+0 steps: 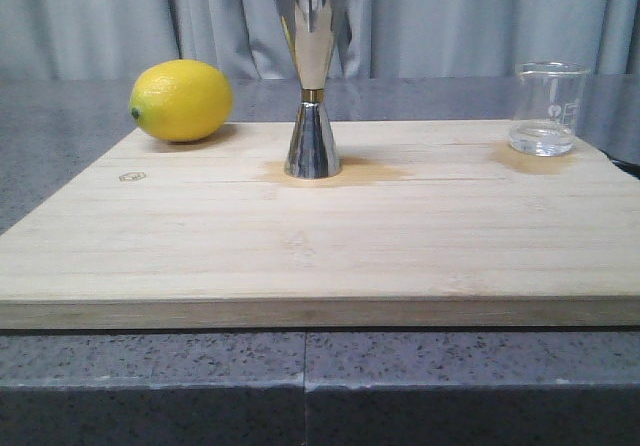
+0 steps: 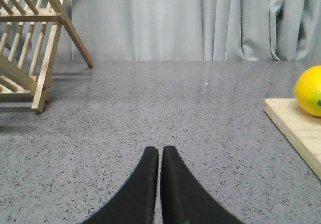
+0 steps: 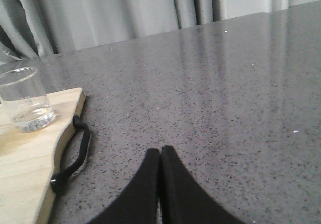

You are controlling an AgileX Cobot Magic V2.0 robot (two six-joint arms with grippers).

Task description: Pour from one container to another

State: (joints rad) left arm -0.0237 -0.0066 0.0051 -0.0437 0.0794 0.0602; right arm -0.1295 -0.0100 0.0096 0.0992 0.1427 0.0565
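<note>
Grey curtains are hanging behind a speckled grey counter (image 1: pixel 60 136), and we are looking across a pale wooden board (image 1: pixel 320 246) lying on it. A steel jigger (image 1: pixel 312 86) is standing upright near the board's middle, a glass beaker (image 1: pixel 547 108) is sitting upright at the far right corner, and a lemon (image 1: pixel 181 100) is resting at the far left edge. We are seeing a thin layer of clear liquid in the beaker's bottom; the jigger's cup is hiding its contents from us. That is fitting either a pour yet to come or one already made, so we are not naming which. The left gripper (image 2: pixel 159 153) is hovering over bare counter left of the board with its fingers pressed together, holding nothing; a wooden rack (image 2: pixel 30 48) is standing beyond it. The right gripper (image 3: pixel 160 153) is likewise closed and empty, right of the board near its black strap handle (image 3: pixel 75 153). For any handling, we are judging that the jigger's narrow waist is asking for a level, centred grip, since it is standing tall on a small base
</note>
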